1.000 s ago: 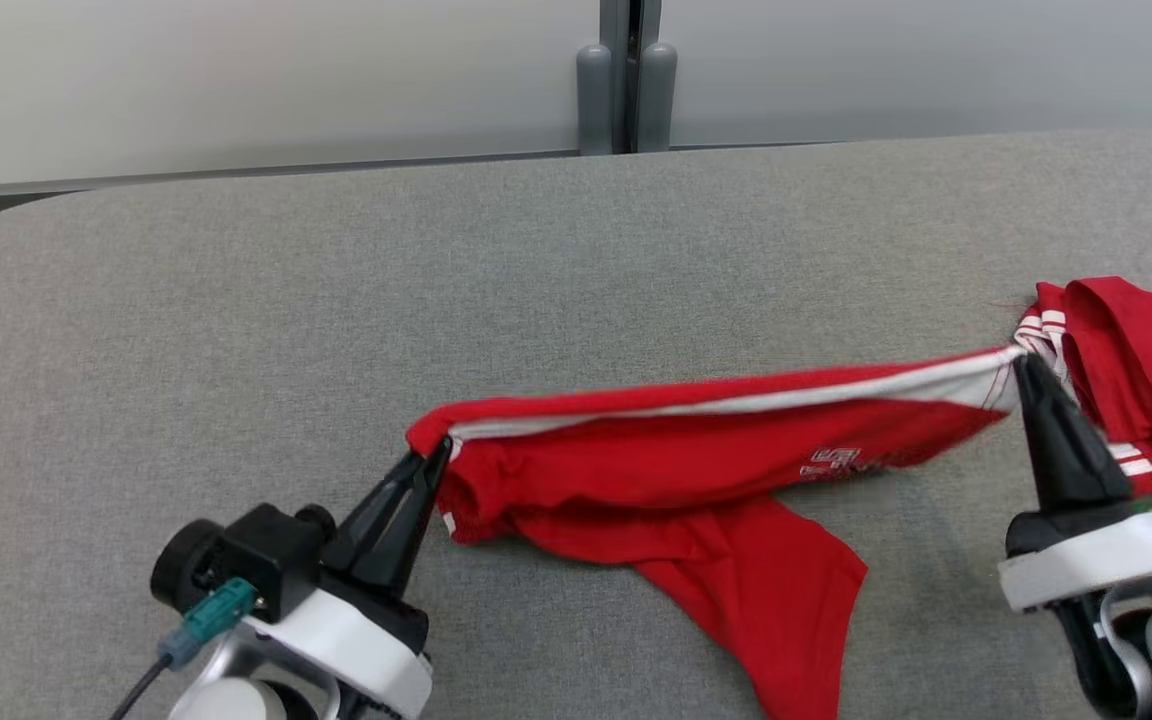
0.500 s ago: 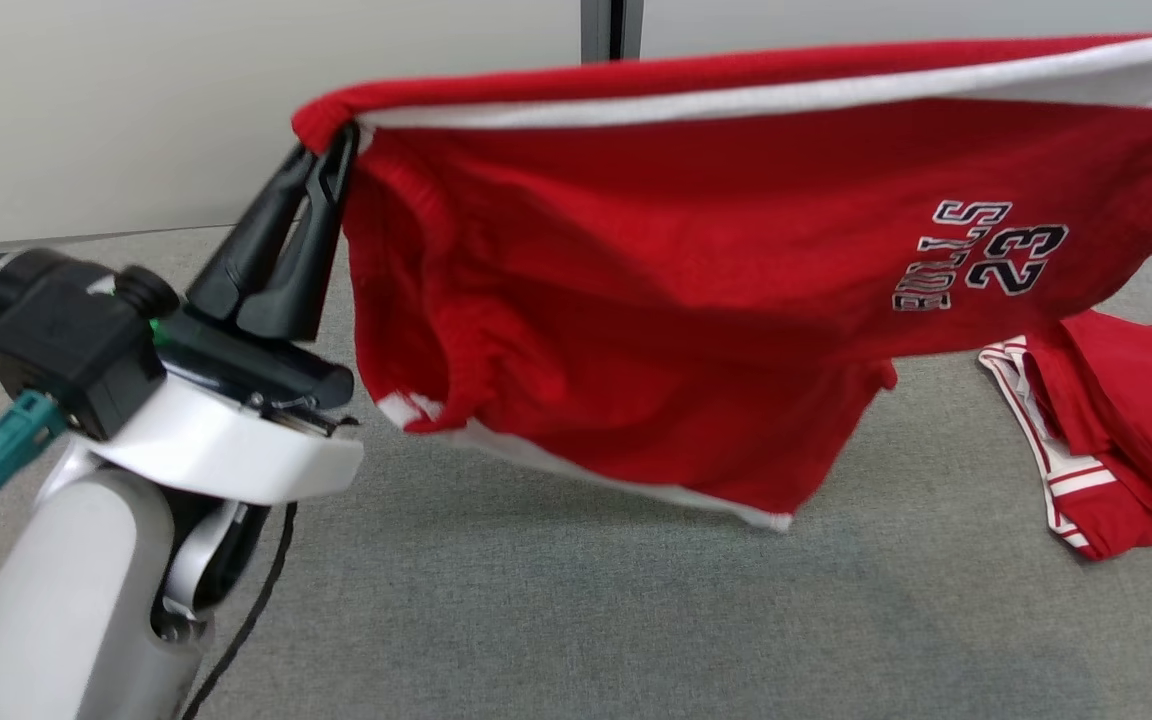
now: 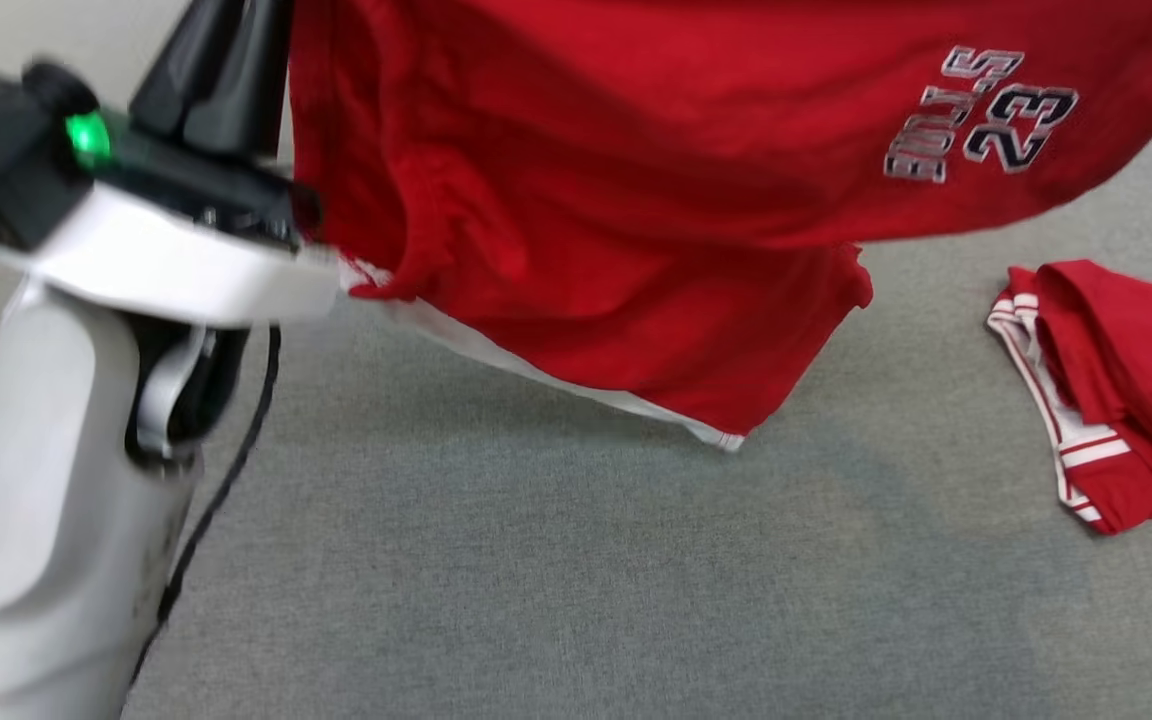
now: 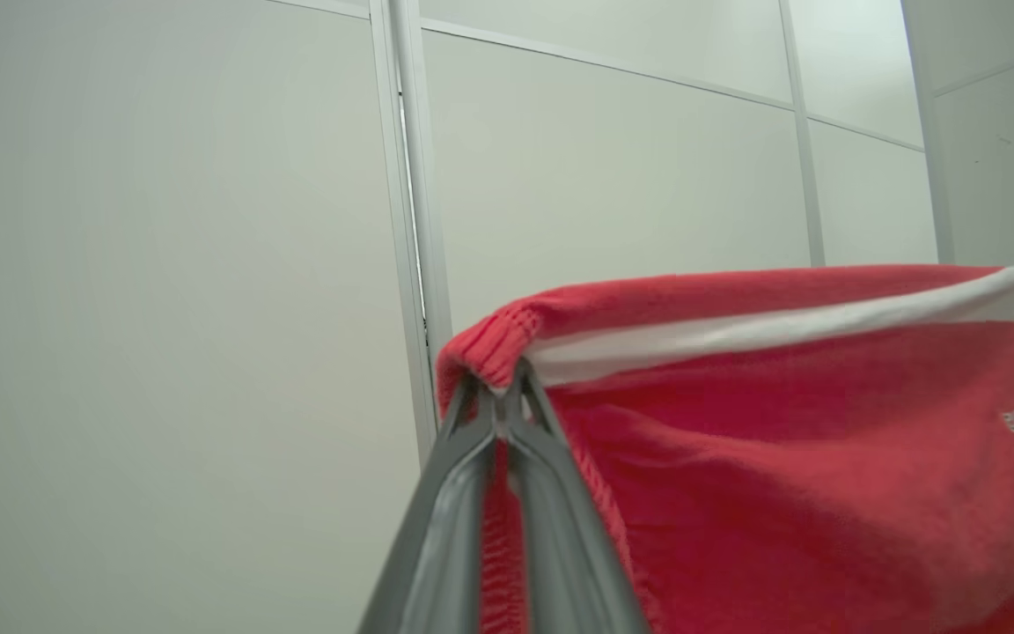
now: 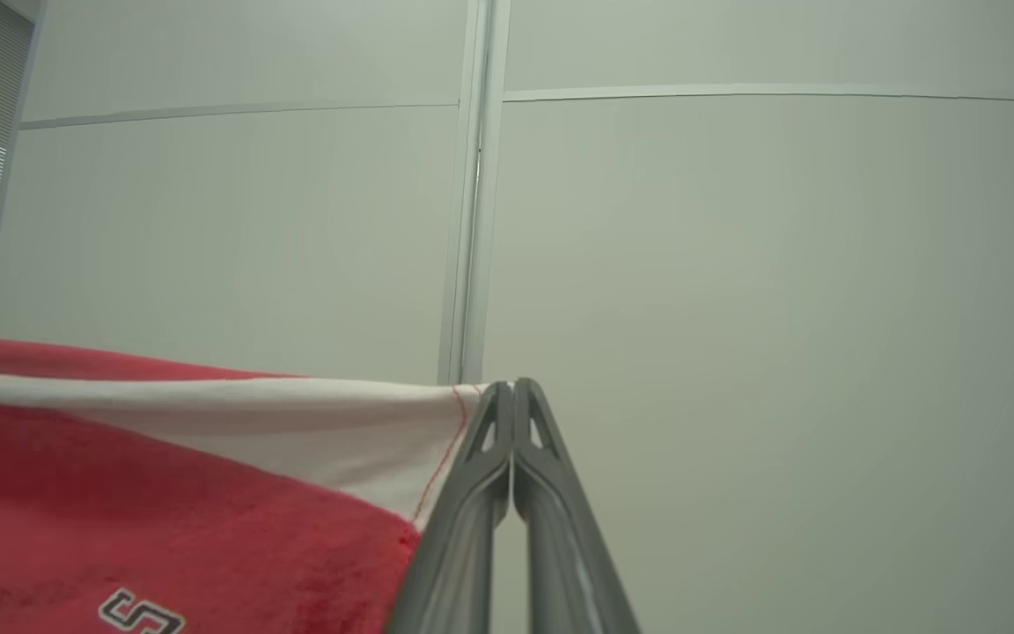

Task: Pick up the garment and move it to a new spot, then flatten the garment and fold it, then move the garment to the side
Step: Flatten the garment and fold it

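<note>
The red garment [image 3: 636, 200] is up in the air, stretched out like a banner between the two arms. The left gripper [image 4: 500, 392] has its jaws pinched together on the ribbed red corner at one end of the top edge, cloth caught between the fingertips. The right gripper [image 5: 514, 396] has its jaws clamped on the other end, right at the corner of the white band where a thin red seam runs down. The top edge runs taut from one pinch to the other, and the rest hangs below in loose folds, with the number 23 and some lettering showing near the right side. Its lowest corner, edged in white, dangles close over the grey padded table [image 3: 536, 600]; I cannot tell whether it brushes the surface. Off to the right a second red piece with white stripes [image 3: 1126, 390] lies crumpled on the table, well apart from the hanging one. A green light [image 3: 88, 135] glows on the left wrist, and a black cable [image 3: 226, 480] trails down beside that arm. Behind it all stands a pale panelled wall [image 4: 164, 308]
</note>
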Controlling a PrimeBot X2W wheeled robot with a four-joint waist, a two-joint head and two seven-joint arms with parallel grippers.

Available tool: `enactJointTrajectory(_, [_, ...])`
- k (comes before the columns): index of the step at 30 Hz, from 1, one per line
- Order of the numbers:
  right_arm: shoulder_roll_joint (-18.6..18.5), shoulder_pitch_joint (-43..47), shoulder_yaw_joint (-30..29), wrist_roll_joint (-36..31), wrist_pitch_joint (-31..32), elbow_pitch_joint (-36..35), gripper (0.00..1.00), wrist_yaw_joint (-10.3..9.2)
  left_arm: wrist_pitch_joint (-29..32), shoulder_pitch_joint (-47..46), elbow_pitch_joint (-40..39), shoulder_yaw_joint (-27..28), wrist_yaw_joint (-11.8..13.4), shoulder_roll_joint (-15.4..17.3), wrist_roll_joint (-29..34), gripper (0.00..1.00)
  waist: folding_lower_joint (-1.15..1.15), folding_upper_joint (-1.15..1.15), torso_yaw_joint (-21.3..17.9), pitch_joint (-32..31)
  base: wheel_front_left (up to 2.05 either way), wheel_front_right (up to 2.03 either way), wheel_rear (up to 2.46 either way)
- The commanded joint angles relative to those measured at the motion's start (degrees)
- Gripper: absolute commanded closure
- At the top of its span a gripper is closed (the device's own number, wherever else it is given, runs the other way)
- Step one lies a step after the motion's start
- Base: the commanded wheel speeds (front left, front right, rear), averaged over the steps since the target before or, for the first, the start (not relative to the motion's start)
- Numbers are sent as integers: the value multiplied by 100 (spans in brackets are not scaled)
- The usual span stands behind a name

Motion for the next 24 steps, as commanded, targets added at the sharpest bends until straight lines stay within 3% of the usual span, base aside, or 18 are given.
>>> enactJointTrajectory(1, [-46, -284, 37, 64, -38, 179, 100, -12, -68, -326, 192, 1, -83, -33, -24, 100, 0, 0, 27, 271, 0, 0, 0])
enactJointTrajectory(8, [-31, -2006, 597, 327, -257, 1678, 100, -11, -488, -1971, 2128, -228, -464, -414, -51, 100, 0, 0, 77, 878, 0, 0, 0])
enactJointTrajectory(9, [-31, -2006, 597, 327, -257, 1678, 100, -11, -488, -1971, 2128, -228, -464, -414, -51, 100, 0, 0, 77, 878, 0, 0, 0])
enactJointTrajectory(15, [318, -3672, 1430, 631, -766, 3617, 100, -10, -897, -3285, 4322, -376, -605, -726, -210, 100, 0, 0, -40, 1036, 0, 0, 0])
enactJointTrajectory(20, [606, -4114, 2131, 917, -920, 4852, 100, -7, -824, -3574, 5651, -445, -646, -898, -523, 100, 0, 0, -102, 1049, 0, 0, 0])
enactJointTrajectory(24, [769, -3939, 2662, 1257, -952, 5525, 100, -7, -583, -3308, 6247, -636, -648, -1065, -980, 100, 0, 0, -110, 1150, 0, 0, 0])
